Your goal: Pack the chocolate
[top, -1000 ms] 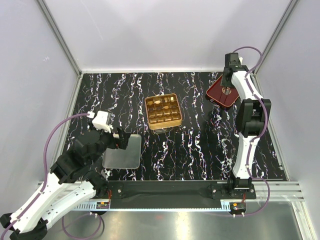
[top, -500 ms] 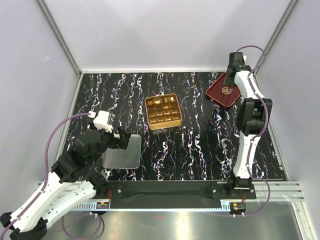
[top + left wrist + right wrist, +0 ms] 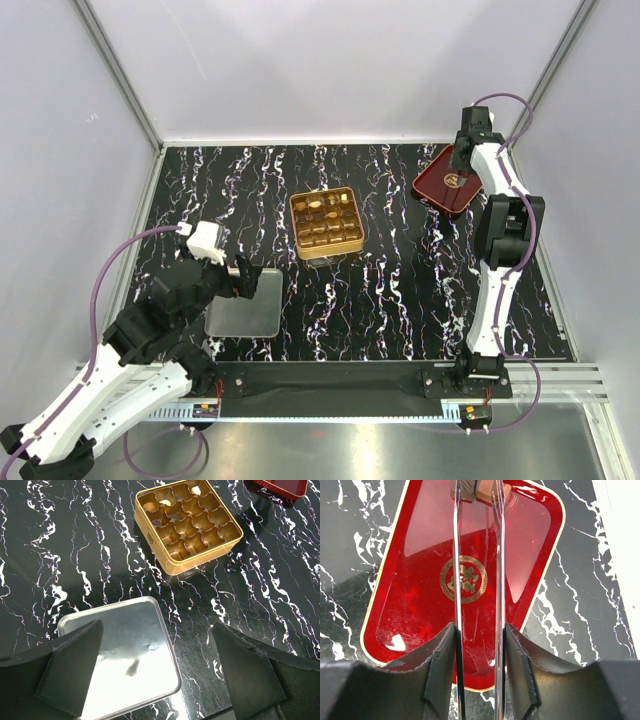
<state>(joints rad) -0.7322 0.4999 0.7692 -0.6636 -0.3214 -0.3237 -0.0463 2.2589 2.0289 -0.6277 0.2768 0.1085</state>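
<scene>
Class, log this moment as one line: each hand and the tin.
left hand: open, above silver lid | right hand: part open around clear tongs, over red tray | gold tin: few chocolate pieces, most cells empty

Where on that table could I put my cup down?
Widest: the bare table right of the silver lid, on the near side of the gold tin. Also the far left corner beside the tin. Crowded: the red tray under the right gripper and its tweezers, and the lid under the open left gripper.
</scene>
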